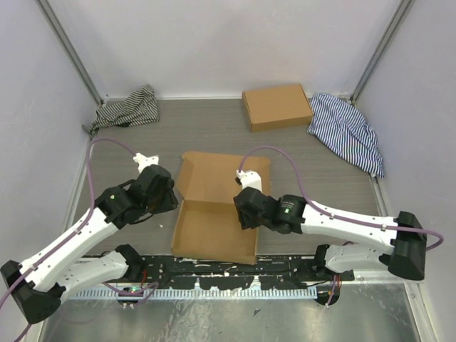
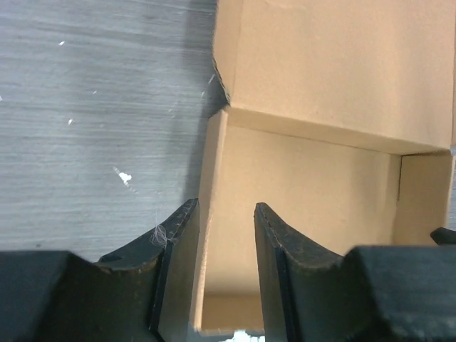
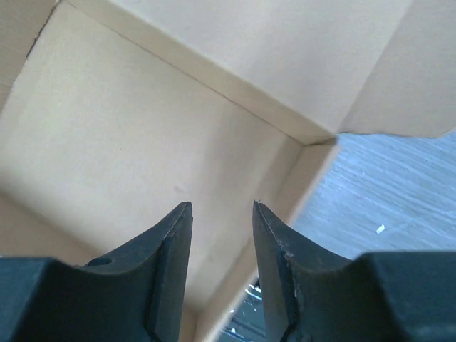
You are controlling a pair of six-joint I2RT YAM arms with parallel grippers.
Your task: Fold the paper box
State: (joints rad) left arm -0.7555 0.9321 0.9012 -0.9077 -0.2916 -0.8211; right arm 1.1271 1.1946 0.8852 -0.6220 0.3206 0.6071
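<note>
The paper box point(image 1: 214, 231) sits at the lower centre of the overhead frame on the grey table point(image 1: 320, 167). Its shallow tray has its walls standing, and its lid point(image 1: 217, 174) lies open and tilted back toward the upper part of the frame. The tray looks formed and the lid not yet brought over, so the step in hand seems to be setting the side walls before closing. The left gripper point(image 2: 224, 249) is at the tray's left edge with its jaws apart, hovering above the left wall point(image 2: 212, 178). The right gripper point(image 3: 221, 242) hangs over the tray's inside next to the right wall point(image 3: 298, 185), also parted and holding nothing. The next move likely calls for both arms to clear the tray, then catch the lid's far edge and swing it down. At the upper edge of the frame, well apart, lie a second cardboard box point(image 1: 276, 107) and two striped cloths point(image 1: 128, 107) point(image 1: 349, 132).
</note>
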